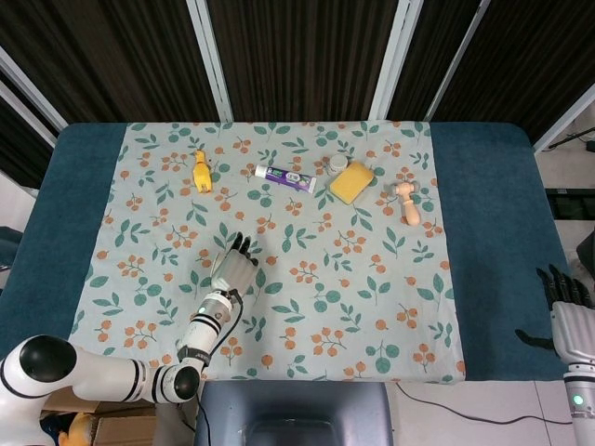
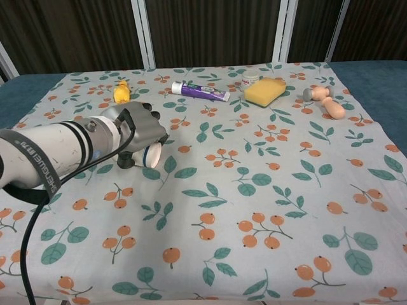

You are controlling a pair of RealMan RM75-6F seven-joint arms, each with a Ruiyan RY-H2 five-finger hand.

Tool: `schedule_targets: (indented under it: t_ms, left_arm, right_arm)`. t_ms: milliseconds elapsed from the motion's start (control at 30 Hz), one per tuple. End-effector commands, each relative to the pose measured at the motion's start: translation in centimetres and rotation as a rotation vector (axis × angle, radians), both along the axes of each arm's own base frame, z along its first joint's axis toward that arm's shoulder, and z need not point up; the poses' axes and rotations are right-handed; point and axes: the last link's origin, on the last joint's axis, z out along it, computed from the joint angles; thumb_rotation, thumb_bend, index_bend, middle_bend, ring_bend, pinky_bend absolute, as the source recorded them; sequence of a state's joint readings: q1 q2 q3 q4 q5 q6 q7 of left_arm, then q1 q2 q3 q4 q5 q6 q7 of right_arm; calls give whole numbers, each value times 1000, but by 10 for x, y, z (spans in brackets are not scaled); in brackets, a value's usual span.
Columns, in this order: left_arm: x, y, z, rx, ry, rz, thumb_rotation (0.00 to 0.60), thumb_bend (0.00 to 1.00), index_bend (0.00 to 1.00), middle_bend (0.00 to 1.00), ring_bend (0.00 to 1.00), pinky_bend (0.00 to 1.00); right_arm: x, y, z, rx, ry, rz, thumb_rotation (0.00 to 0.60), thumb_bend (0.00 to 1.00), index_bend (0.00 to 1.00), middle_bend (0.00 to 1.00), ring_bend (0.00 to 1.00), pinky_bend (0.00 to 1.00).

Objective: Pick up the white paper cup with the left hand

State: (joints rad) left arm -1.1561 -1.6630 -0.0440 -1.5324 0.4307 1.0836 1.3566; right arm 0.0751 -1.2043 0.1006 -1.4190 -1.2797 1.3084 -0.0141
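The white paper cup [image 2: 150, 156] lies on its side on the floral cloth, left of the middle, with its round end facing the chest camera. My left hand [image 2: 135, 129] covers it from above, fingers curled down around its body, and grips it where it rests on the cloth. In the head view the left hand [image 1: 233, 270] hides the cup. My right hand [image 1: 563, 311] hangs off the table's right edge with its fingers apart and nothing in it.
Along the far side of the cloth lie a yellow toy [image 1: 200, 172], a toothpaste tube [image 1: 284, 176], a small jar [image 1: 338, 163], a yellow sponge [image 1: 351, 182] and a wooden toy hammer [image 1: 406, 202]. Blue table surface [image 1: 488, 232] borders the cloth.
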Motion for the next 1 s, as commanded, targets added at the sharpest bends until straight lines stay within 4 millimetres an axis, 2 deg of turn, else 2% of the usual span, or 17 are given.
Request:
schedule_targets:
  t_ms: [33, 167, 267, 367, 467, 600, 733, 1000]
  left_arm:
    - [2, 1, 4, 6, -44, -20, 600, 386, 385, 364, 40, 0]
    - [6, 1, 17, 15, -213, -31, 600, 385, 428, 404, 81, 0]
    - [5, 2, 30, 18, -437, -19, 600, 384, 461, 427, 108, 0]
    - [-5, 4, 43, 15, -712, 19, 600, 376, 487, 448, 131, 0]
    - [-19, 6, 46, 10, -905, 57, 600, 371, 492, 446, 131, 0]
    - [-39, 8, 39, 19, -1134, 122, 600, 372, 495, 439, 127, 0]
    - [-59, 7, 23, 26, -1369, 267, 600, 375, 493, 428, 122, 0]
    - [-85, 9, 0, 40, -1460, 328, 600, 374, 487, 408, 109, 0]
  right_arm:
    - [1, 0, 0, -2, -1, 4, 600, 19, 0, 0, 0, 0]
    - [2, 1, -1, 10, 4, 11, 600, 20, 0, 0, 0, 0]
    - [3, 1, -1, 15, 4, 13, 600, 19, 0, 0, 0, 0]
    - [3, 1, -2, 18, 5, 10, 600, 19, 0, 0, 0, 0]
    - [3, 0, -3, 22, 5, 11, 600, 20, 0, 0, 0, 0]
    - [5, 0, -6, 30, 6, 15, 600, 19, 0, 0, 0, 0]
    - [7, 0, -7, 34, 8, 19, 600, 19, 0, 0, 0, 0]
    - [6, 2, -2, 21, 13, 6, 600, 19, 0, 0, 0, 0]
